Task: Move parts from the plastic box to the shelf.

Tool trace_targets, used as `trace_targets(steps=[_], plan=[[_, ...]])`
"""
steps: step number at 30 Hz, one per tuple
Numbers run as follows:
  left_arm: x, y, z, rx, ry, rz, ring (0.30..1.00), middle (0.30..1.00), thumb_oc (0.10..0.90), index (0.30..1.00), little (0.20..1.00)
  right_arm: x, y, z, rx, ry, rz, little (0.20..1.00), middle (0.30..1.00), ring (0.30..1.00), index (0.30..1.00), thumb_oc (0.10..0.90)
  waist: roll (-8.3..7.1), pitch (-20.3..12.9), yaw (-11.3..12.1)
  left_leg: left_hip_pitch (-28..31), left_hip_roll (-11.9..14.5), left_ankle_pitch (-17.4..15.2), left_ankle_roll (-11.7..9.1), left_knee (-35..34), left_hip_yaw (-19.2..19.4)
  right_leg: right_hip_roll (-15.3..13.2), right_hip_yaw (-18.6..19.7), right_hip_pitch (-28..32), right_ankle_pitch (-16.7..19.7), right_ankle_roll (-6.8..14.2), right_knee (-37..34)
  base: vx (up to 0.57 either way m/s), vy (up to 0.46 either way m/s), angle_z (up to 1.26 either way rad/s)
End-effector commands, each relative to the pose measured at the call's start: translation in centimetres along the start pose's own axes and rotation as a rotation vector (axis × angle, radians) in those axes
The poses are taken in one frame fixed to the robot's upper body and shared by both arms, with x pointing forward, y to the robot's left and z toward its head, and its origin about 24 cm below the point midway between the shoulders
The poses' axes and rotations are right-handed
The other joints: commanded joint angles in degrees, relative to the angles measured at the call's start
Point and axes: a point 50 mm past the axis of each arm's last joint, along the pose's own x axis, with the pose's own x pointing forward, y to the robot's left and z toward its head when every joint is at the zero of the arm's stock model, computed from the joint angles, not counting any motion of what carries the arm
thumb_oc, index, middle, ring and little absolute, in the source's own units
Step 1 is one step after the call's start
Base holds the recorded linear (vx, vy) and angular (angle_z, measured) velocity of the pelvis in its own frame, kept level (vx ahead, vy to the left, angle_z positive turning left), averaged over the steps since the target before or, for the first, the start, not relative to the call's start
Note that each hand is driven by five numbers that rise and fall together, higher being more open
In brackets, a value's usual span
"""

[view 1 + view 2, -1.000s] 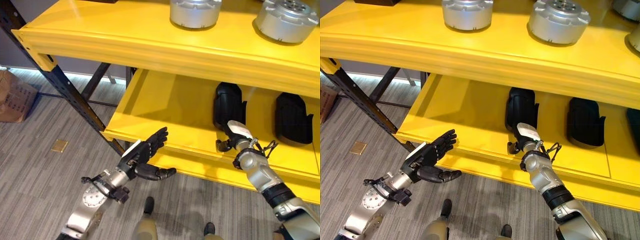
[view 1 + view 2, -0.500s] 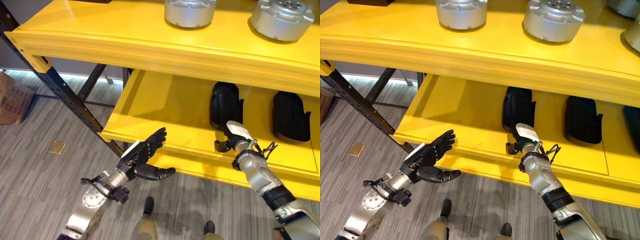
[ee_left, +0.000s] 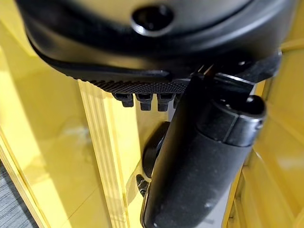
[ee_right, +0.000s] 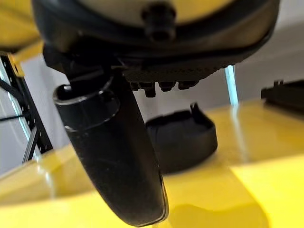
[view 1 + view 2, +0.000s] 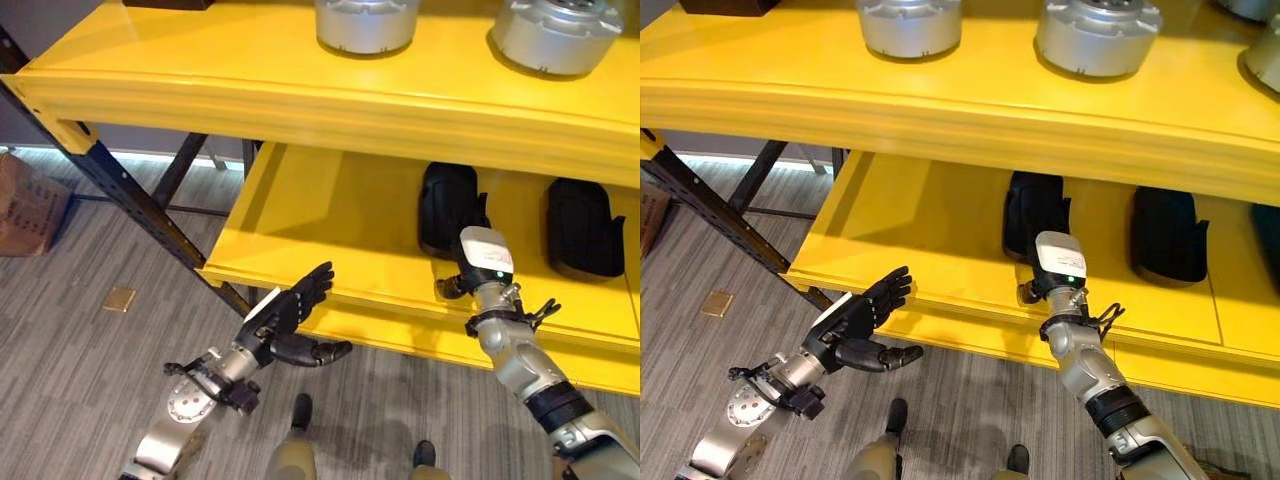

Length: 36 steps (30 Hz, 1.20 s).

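Right hand (image 5: 1055,262) fingers straight, empty, black part (image 5: 1036,213) just beyond on lower shelf (image 5: 930,230); left hand (image 5: 855,322) relaxed, empty.

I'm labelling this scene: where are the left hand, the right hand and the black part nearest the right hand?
left hand (image 5: 283,312): left eye view, palm.
right hand (image 5: 484,254): left eye view, back of hand.
black part (image 5: 446,200): left eye view, its top surface.

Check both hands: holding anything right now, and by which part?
Nothing held. The left hand hangs open below the lower shelf, fingers straight. The right hand sits at the shelf's front edge, open, apart from the black part lying behind it.
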Motion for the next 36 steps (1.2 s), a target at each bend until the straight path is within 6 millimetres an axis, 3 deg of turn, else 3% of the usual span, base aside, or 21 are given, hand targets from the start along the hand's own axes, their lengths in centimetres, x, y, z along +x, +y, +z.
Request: trace_targets(steps=[1, 10, 11, 13, 18, 19, 23, 29, 32, 34, 35, 36], plan=[[0.9, -1.2, 4.6, 0.002, -0.303, -0.051, 1.0, 1.0, 0.9, 1.0, 1.0, 2.5, -5.9, 1.3, -0.046, -0.155, -0.376, 1.0, 1.0, 1.0, 1.0, 0.9, 0.64, -3.3, 0.8, 6.5, 2.2, -9.1, 2.1, 0.4, 8.9, 0.3, 0.3, -5.3, -0.4, -2.6, 2.6, 0.0, 0.031, 0.0], [0.7, -1.2, 4.8, -0.015, -0.325, -0.034, 1.0, 1.0, 0.9, 1.0, 1.0, 1.9, -6.3, 2.6, 0.026, -0.282, -0.439, 1.0, 1.0, 1.0, 1.0, 0.9, 0.97, -3.9, 0.6, 6.8, 2.1, -9.1, 2.1, 0.3, 8.8, 0.2, 0.1, -4.9, -0.5, -2.7, 2.3, 0.0, 0.018, 0.0], [0.5, -1.1, 4.8, -0.016, -0.34, -0.02, 1.0, 1.0, 0.9, 1.0, 1.0, 1.0, -6.4, 3.6, 0.148, -0.357, -0.427, 1.0, 1.0, 1.0, 1.0, 0.9, 0.96, -4.0, 0.1, 7.0, 2.1, -9.1, 2.1, 0.2, 8.8, 0.2, 0.3, -4.8, -0.7, -2.8, 2.4, -0.04, 0.111, 0.0], [0.2, -1.0, 4.9, -0.022, -0.359, -0.009, 1.0, 1.0, 0.9, 1.0, 1.0, -0.2, -6.9, 4.5, 0.221, -0.425, -0.421, 1.0, 1.0, 1.0, 1.0, 0.9, 0.81, -4.3, -0.6, 7.1, 2.1, -9.1, 2.0, 0.1, 8.9, 0.3, 0.6, -4.8, -0.9, -2.8, 2.6, -0.04, 0.125, 0.01], [0.1, -0.9, 5.0, -0.023, -0.367, -0.002, 1.0, 1.0, 0.9, 1.0, 1.0, -0.9, -7.1, 4.6, 0.257, -0.438, -0.415, 1.0, 1.0, 1.0, 1.0, 0.9, 0.68, -4.5, -0.9, 7.2, 2.0, -9.2, 2.1, 0.1, 9.0, 0.3, 0.9, -4.7, -1.0, -2.8, 2.7, -0.01, 0.083, -0.04], [-0.7, -0.1, 5.4, -0.043, -0.422, 0.06, 1.0, 1.0, 0.9, 1.0, 1.0, -4.7, -7.2, 3.8, 0.445, -0.378, -0.344, 1.0, 1.0, 1.0, 1.0, 0.9, -0.93, -5.3, -3.8, 7.9, 1.4, -10.1, 2.8, 0.3, 10.1, -0.2, 2.4, -4.8, -0.5, -1.9, 3.3, 0.02, 0.309, -0.05], [-0.9, -0.8, 5.2, 0.018, -0.391, -0.039, 1.0, 1.0, 0.9, 1.0, 1.0, -6.7, -6.1, 3.8, 0.494, -0.352, -0.17, 1.0, 1.0, 1.0, 1.0, 0.9, -2.33, -5.7, -5.8, 9.5, 0.3, -11.6, 3.7, 0.3, 13.1, -1.1, 3.2, -4.9, 1.2, -0.2, 2.2, 0.02, 0.249, 0.07], [-0.8, -1.1, 5.5, 0.081, -0.385, -0.078, 1.0, 1.0, 0.9, 1.0, 1.0, -7.9, -5.4, 4.4, 0.558, -0.361, -0.15, 1.0, 1.0, 1.0, 1.0, 0.9, -2.62, -5.5, -8.2, 10.8, -0.8, -12.5, 4.2, -0.4, 17.7, -2.0, 4.4, -7.1, 4.5, 1.7, 0.4, -0.04, 0.155, -0.47], [-0.4, -0.3, 6.1, 0.101, -0.402, -0.005, 1.0, 1.0, 0.9, 1.0, 1.0, -8.0, -5.5, 5.0, 0.57, -0.398, -0.153, 1.0, 1.0, 1.0, 1.0, 0.9, -2.69, -5.0, -9.2, 11.6, -1.0, -13.1, 5.1, -0.2, 22.3, -1.1, 1.9, -9.6, 1.9, 1.5, 6.6, -0.13, 0.042, -0.34], [-0.3, -0.2, 6.3, 0.101, -0.407, 0.002, 1.0, 1.0, 0.9, 1.0, 1.0, -8.0, -5.6, 5.0, 0.571, -0.398, -0.159, 1.0, 1.0, 1.0, 1.0, 0.9, -2.57, -5.1, -9.0, 11.2, -1.0, -12.9, 5.6, 0.2, 22.7, -1.0, 1.1, -9.9, 0.5, 0.9, 9.5, -0.14, -0.027, -0.6], [-0.1, -0.3, 6.4, 0.101, -0.419, 0.02, 1.0, 1.0, 0.9, 1.0, 1.0, -8.0, -5.7, 4.9, 0.567, -0.409, -0.174, 1.0, 1.0, 1.0, 1.0, 0.9, -2.24, -4.8, -8.4, 9.3, -0.7, -12.9, 6.6, 2.4, 23.4, -1.7, -0.9, -11.2, -2.1, -0.9, 17.7, -0.2, -0.081, -0.77], [-0.2, -0.3, 6.4, 0.095, -0.423, 0.024, 1.0, 1.0, 0.9, 1.0, 1.0, -7.9, -5.7, 4.9, 0.562, -0.416, -0.18, 1.0, 1.0, 1.0, 1.0, 0.9, -2.07, -4.8, -7.9, 8.3, -0.3, -12.8, 6.9, 3.5, 23.8, -2.1, -1.4, -11.6, -3.0, -1.9, 20.4, -0.24, -0.15, -0.92]])
